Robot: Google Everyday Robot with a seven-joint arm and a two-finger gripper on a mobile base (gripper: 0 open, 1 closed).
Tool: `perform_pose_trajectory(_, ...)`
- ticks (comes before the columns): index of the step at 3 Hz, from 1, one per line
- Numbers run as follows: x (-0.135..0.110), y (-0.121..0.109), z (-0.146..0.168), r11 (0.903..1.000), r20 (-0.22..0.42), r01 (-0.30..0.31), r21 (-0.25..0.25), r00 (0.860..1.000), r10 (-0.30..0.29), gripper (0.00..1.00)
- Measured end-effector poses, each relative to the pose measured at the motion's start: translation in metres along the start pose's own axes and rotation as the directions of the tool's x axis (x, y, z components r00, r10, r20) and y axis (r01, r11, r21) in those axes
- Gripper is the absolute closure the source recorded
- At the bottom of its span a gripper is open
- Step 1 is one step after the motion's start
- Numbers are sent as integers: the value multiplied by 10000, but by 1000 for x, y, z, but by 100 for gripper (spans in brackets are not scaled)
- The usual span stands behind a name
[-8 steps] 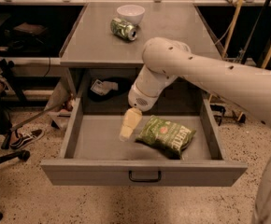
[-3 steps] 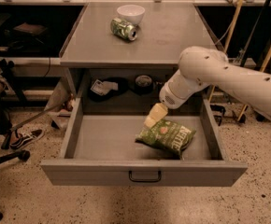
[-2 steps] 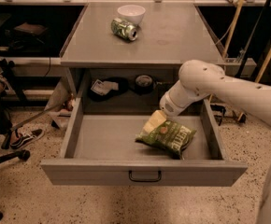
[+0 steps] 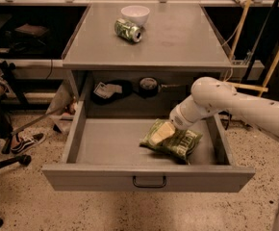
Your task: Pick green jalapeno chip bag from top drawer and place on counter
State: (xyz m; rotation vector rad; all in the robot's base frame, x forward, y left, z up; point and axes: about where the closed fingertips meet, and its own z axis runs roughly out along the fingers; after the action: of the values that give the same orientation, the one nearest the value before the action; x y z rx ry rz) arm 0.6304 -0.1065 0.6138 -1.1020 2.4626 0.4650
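Observation:
The green jalapeno chip bag (image 4: 182, 144) lies flat in the right half of the open top drawer (image 4: 101, 176), which is pulled far out of the grey cabinet. My gripper (image 4: 161, 133) reaches in from the right on a white arm (image 4: 211, 100) and rests down on the bag's upper left corner, touching it. The bag lies on the drawer floor. The counter (image 4: 178, 37) is the flat grey top above the drawer.
A green-and-white soda can (image 4: 128, 30) lies on its side on the counter next to a white bowl (image 4: 134, 14). Dark objects (image 4: 149, 85) sit in the cabinet recess behind the drawer. A shoe (image 4: 26, 141) and chair wheels are on the floor at left.
My arm has swung from the drawer's left-middle to its right side and lowered. My gripper has come down onto the chip bag's left corner. The bag has not moved.

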Motion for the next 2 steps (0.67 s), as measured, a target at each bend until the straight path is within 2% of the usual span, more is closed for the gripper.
perform_pose_trajectory(1,0,0,0,10000,-1,0,-1,10000,0,18)
perform_pose_trajectory(2,0,0,0,10000,-1,0,-2,10000,0,42)
